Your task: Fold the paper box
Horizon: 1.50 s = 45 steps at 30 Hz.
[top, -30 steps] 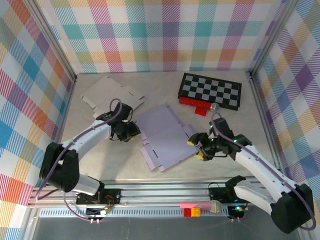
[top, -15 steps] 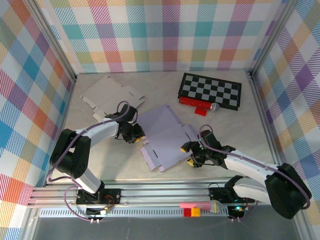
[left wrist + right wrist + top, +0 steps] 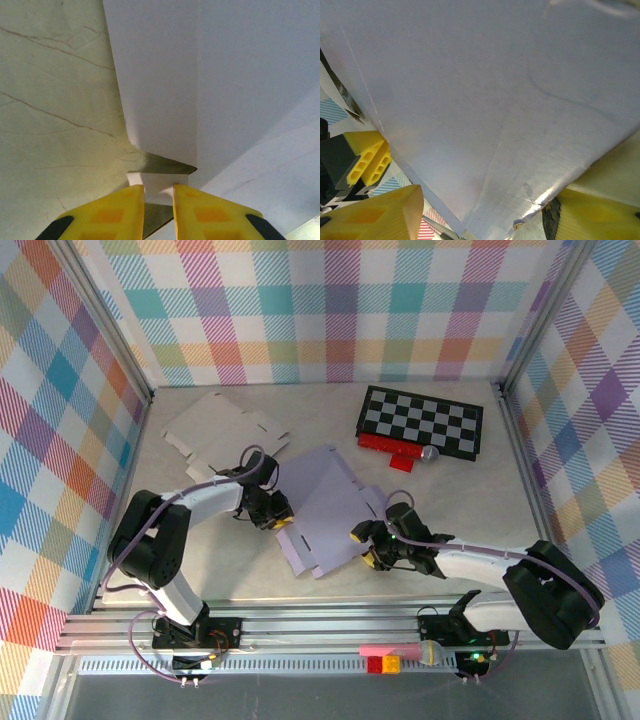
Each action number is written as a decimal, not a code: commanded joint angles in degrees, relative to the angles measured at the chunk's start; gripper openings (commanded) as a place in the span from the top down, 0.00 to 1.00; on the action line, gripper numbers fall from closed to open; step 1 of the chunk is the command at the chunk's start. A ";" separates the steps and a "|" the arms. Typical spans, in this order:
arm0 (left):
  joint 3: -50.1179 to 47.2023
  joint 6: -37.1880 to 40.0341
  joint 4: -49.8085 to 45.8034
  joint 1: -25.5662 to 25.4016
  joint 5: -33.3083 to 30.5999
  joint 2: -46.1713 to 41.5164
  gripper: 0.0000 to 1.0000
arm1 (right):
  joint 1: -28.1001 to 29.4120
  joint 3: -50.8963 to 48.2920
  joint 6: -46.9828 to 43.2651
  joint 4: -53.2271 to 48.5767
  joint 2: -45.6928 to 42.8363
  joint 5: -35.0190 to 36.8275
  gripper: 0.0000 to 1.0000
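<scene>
The paper box (image 3: 330, 502) is a flat lavender cut-out lying mid-table. My left gripper (image 3: 279, 517) is at its left edge. In the left wrist view the yellow fingers (image 3: 120, 210) stand a narrow gap apart, and a small white tab (image 3: 157, 179) of the box (image 3: 200, 75) shows in that gap, raised off the table. My right gripper (image 3: 367, 546) is at the box's near right corner. Its jaws (image 3: 485, 212) stand wide apart, with the box's panel (image 3: 470, 90) tilted up between and above them.
A folded checkerboard (image 3: 421, 422) lies at the back right, with a red block (image 3: 390, 448) and a small grey ball (image 3: 429, 454) in front of it. A beige flat cardboard cut-out (image 3: 225, 428) lies at the back left. Plaid walls close off three sides.
The left gripper has slid right to the box's left edge and its jaws have narrowed. The right gripper has moved left, low to the table, to the box's near right corner.
</scene>
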 commanded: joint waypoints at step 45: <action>24.92 5.23 -21.82 -1.95 -21.68 -22.30 0.38 | -2.72 76.94 2.45 -73.45 5.62 15.02 1.00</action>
